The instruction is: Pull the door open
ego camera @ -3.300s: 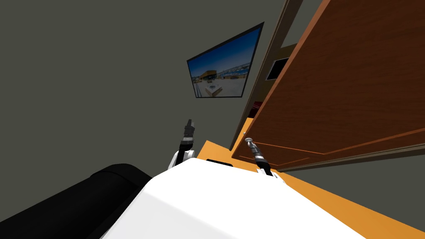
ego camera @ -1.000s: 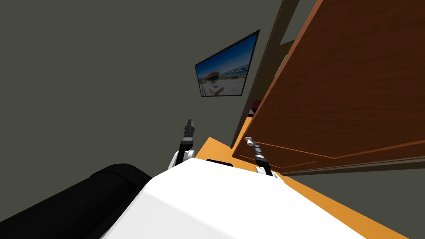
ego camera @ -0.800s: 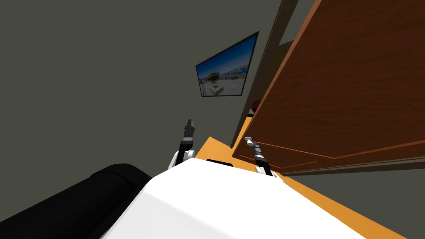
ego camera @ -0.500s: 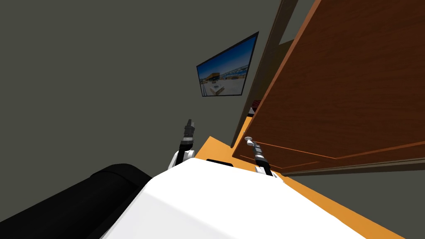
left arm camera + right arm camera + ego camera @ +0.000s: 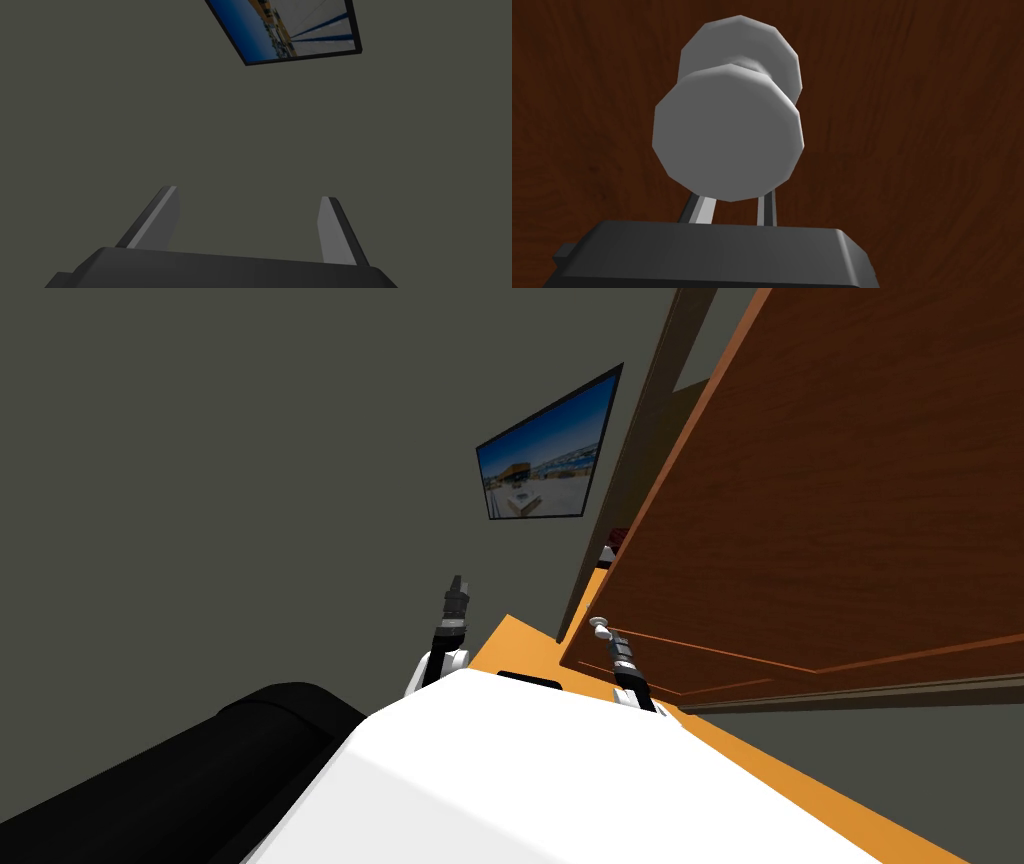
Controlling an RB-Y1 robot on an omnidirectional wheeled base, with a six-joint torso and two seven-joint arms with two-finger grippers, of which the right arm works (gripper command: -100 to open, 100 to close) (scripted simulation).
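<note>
Brown wood door (image 5: 820, 488) stands ajar at two o'clock in the head view, grey knob (image 5: 598, 623) at its seven o'clock corner, right hand (image 5: 606, 635) on it. Left wrist view: left hand (image 5: 247, 192) released, idle. Right wrist view: fingers (image 5: 704, 210) clenched behind the knob. Mid-pull, I judge; next, draw back along the door's arc.

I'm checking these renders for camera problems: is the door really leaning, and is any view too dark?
Head view: the door and the framed picture share one slant, so that's camera roll and wide-lens splay, not a lean. Right wrist view: dim, yet the grey door knob stands out against the dark door. Left wrist view: evenly dim, no glare.
</note>
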